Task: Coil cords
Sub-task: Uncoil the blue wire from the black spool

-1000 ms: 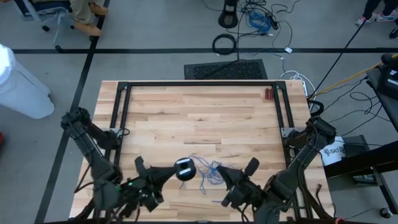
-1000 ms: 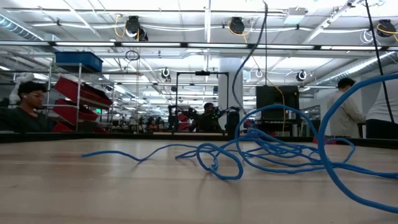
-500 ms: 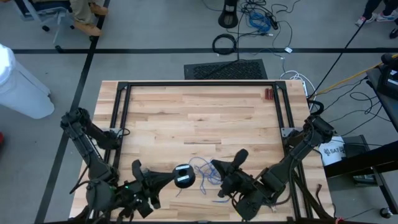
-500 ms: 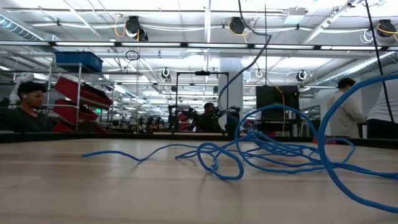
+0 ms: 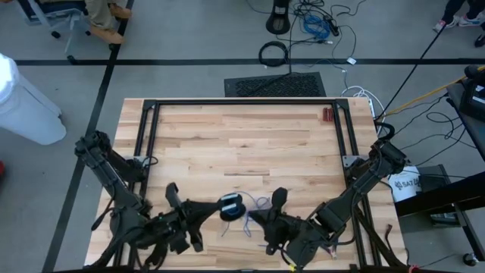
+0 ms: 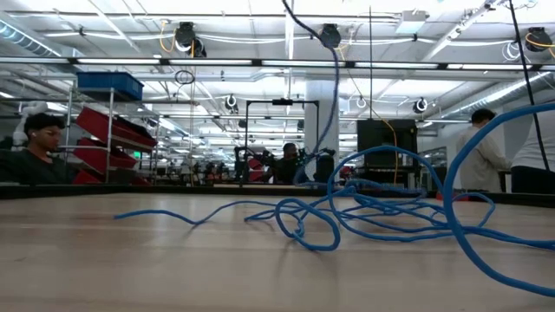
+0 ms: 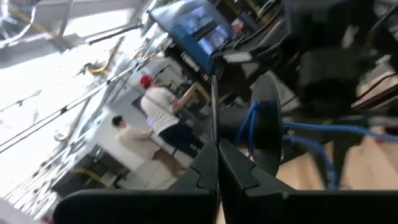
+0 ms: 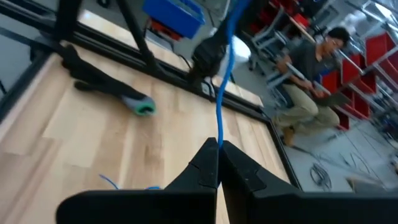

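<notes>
The blue cord lies in loose loops on the wooden table near its front edge. One strand rises from the heap out of the low view's top. Part of the cord is wound on a small round dark disc, which hangs above the table. My left gripper is shut at the disc's left side. My right gripper, just right of the disc, is shut on the cord. Neither gripper shows in the low view. My left gripper pinches a thin dark edge on the disc's left side between its two fingertips, coming about level from the table's left. The disc is lifted clear of the table. My right gripper pinches one strand of the cord between its fingertips, coming from the table's right and slanting slightly down. From the fingers the strand runs straight and taut toward the disc. The rest of the cord lies slack on the table.
A black frame runs along the table's far, left and right sides. Red-handled pliers lie at the far right. A thick black cable ring lies on the floor beyond the table. People sit and stand in the room behind.
My right gripper has moved toward the table's left and near edge, closer to the disc, staying shut on the cord. The strand that rises from the heap has swung leftward at its top. The loops on the table have kept their place.
</notes>
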